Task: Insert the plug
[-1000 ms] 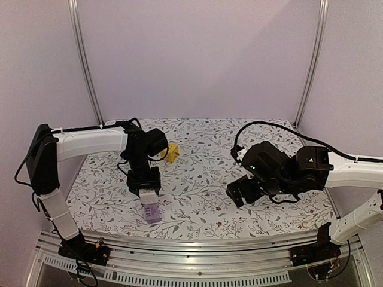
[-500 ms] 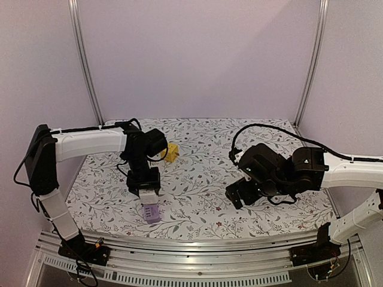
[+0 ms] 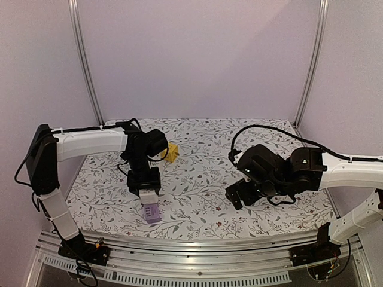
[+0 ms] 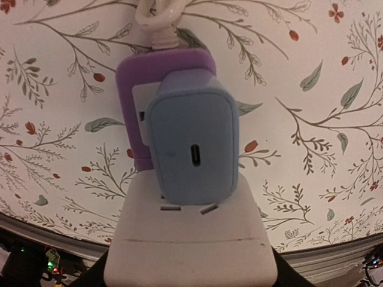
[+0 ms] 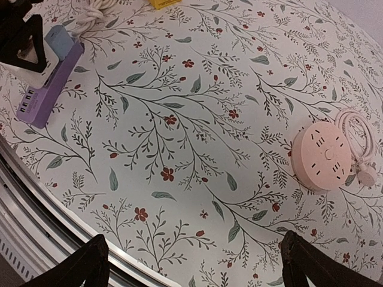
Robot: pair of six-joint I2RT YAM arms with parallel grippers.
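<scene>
A purple power strip with a white socket face lies near the table's front edge; it also shows in the top view and the right wrist view. A light blue charger stands in it at the cord end. My left gripper holds a white adapter, black fingers against both sides, above the strip. My right gripper is open and empty above bare cloth. A round pink socket with a coiled white cord and plug lies to its right.
A small yellow block sits behind the left arm. The strip's white cord runs away from the charger end. The metal front rail borders the flowered cloth. The right arm hides the pink socket in the top view.
My right arm has shifted slightly to the left. The left arm and the power strip have not moved.
</scene>
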